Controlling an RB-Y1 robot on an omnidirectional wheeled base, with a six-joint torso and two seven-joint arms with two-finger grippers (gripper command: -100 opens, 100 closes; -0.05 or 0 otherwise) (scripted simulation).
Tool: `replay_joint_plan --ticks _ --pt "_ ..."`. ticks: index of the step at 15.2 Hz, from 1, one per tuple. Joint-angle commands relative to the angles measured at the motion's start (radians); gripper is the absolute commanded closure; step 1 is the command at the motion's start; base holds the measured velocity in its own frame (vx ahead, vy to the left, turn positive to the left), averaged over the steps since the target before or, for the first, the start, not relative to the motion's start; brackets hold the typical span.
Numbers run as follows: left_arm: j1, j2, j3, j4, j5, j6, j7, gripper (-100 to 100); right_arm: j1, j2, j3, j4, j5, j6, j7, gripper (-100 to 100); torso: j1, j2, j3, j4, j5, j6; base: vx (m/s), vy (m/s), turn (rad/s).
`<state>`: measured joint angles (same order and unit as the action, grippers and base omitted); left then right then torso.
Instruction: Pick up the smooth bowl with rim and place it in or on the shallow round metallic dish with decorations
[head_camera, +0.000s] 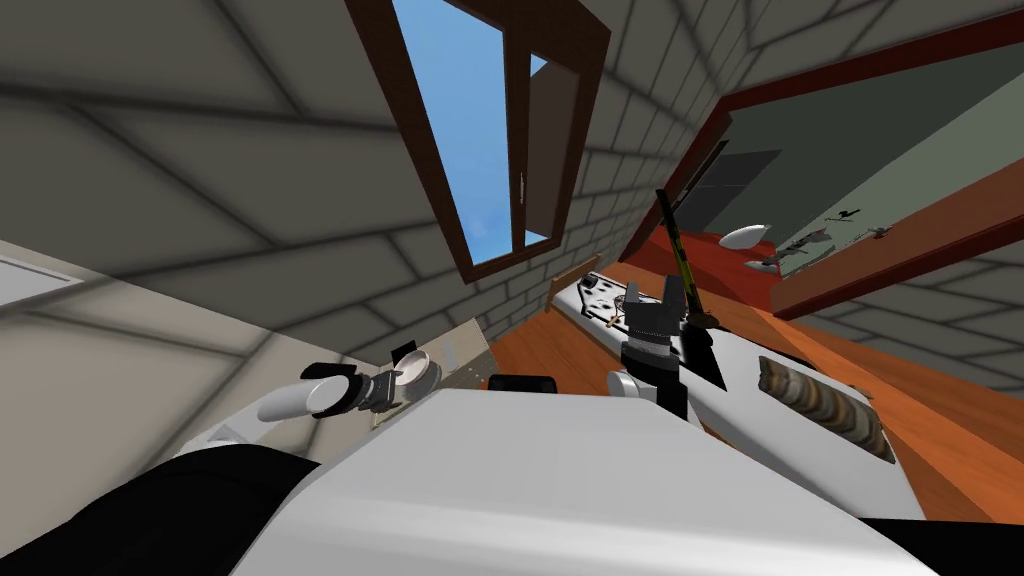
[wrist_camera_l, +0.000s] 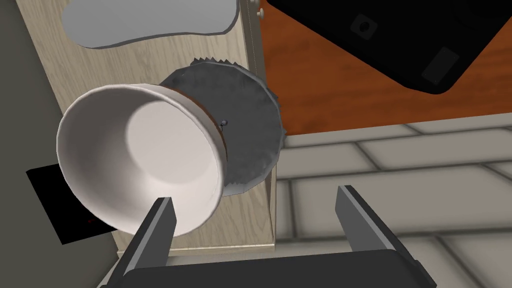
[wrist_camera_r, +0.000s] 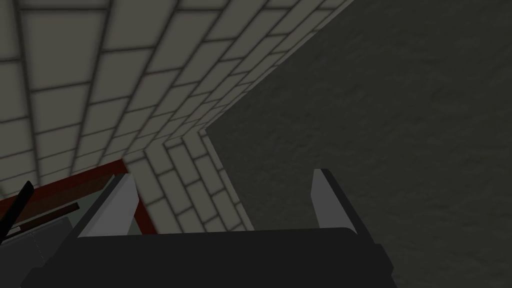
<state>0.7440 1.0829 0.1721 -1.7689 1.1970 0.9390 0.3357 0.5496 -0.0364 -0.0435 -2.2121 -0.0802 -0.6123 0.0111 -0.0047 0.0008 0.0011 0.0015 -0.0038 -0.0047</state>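
Bowl (wrist_camera_l: 145, 150) sits on the scalloped grey dish (wrist_camera_l: 250, 125) atop the pale counter (wrist_camera_l: 150, 65); our left gripper (wrist_camera_l: 254, 195), just beside the dish, gapes empty, seemingly to leave it there, while our right gripper (wrist_camera_r: 222, 173) idles open.

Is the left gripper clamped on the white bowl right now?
No, the left gripper stands open, and the white bowl sits on the grey dish beside one finger.

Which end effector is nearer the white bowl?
Left. The left end effector is at the bowl, one finger beside its rim; the right end effector is well away to its right.
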Motion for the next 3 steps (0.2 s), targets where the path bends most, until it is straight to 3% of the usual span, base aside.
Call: replay_joint_plan --ticks 1,3 --pt "0.000 0.000 0.000 0.000 0.000 0.000 0.000 -100 0.000 0.000 0.000 0.000 0.000 0.000 0.000 0 0.000 0.000 0.000 0.000 0.000 0.000 0.000 0.000 0.000" --pt "0.000 0.000 0.000 0.000 0.000 0.000 0.000 -100 0.000 0.000 0.000 0.000 0.000 0.000 0.000 0 0.000 0.000 0.000 0.000 0.000 0.000 0.000 0.000 0.000"
